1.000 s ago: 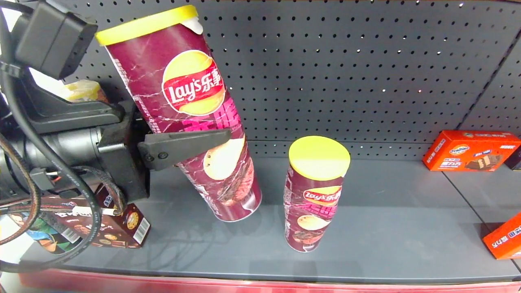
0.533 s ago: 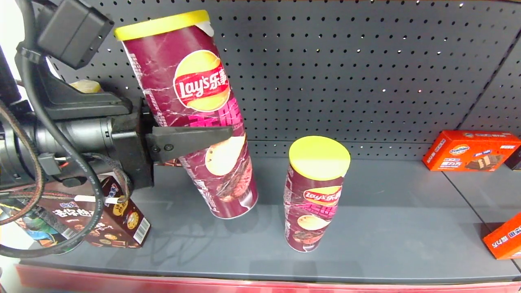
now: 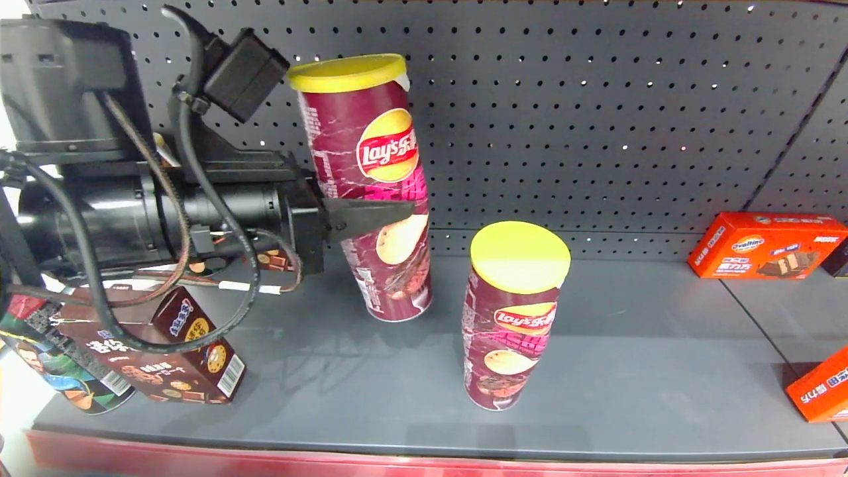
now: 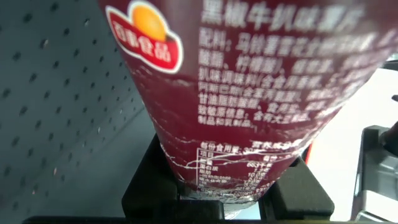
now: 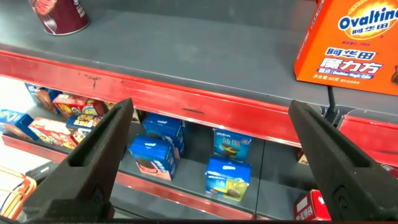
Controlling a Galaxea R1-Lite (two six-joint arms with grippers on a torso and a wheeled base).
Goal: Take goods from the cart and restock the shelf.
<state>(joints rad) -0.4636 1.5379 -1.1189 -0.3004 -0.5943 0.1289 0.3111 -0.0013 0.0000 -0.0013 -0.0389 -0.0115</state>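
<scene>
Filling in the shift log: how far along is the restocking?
Done: one chip can stands upright on the shelf. In hand: the left claw is shut on a second can, tilted, at the shelf's back. Left: set it down and release; the right claw is open and empty.

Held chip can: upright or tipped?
Tipped slightly: the held chip can leans lid-first toward the left gripper, shut on its middle. Shelf contact: cannot tell.

I see a grey pegboard back panel (image 3: 596,119). An orange box (image 3: 767,244) lies far right, close against it. A second orange box (image 3: 818,394) sits nearer the front. Far left, a brown cookie box (image 3: 165,358) stands upright, with a cartoon-printed can (image 3: 63,381) just beside it. Lower down stand blue boxes (image 5: 154,155).
</scene>
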